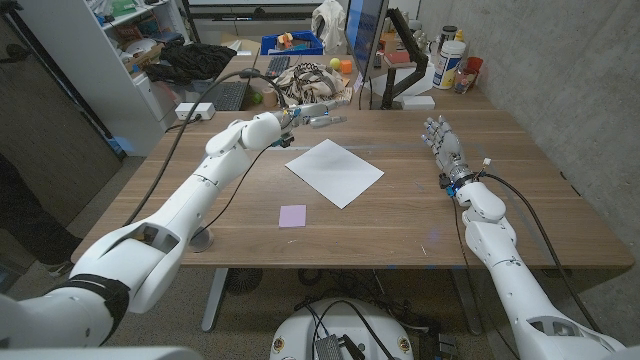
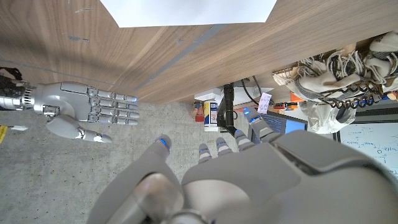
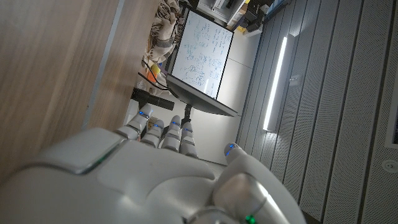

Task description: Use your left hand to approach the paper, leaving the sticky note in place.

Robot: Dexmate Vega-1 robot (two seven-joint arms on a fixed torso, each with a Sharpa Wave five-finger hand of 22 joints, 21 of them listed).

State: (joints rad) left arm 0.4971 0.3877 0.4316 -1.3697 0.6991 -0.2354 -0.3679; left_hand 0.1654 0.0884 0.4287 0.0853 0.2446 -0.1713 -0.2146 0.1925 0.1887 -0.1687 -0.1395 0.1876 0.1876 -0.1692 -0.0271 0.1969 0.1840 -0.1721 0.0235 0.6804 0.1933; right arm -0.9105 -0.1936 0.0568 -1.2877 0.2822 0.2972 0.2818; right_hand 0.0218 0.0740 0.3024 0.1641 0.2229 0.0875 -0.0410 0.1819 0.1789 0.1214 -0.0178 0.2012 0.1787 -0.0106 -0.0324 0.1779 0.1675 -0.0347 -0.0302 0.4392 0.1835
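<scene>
Paper [image 1: 334,171] lies in the middle of the table [image 1: 420,225], turned like a diamond. The left hand [image 1: 318,115] hangs at the far edge, fingers apart, holding nothing. The paper sits just nearer and a little right of it. The right hand [image 1: 442,147] waits well off to the right, fingers out, empty. The note [image 1: 292,215] lies nearer still, past the paper's near-left edge.

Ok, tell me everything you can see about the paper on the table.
The paper is one plain white sheet, blank as far as can be seen, lying flat on the wooden table near its middle, turned so its corners point like a diamond. Nothing touches it or lies on it. The left hand is beyond its far corner, apart from it. The sticky note lies nearer the robot, apart from the sheet.
</scene>
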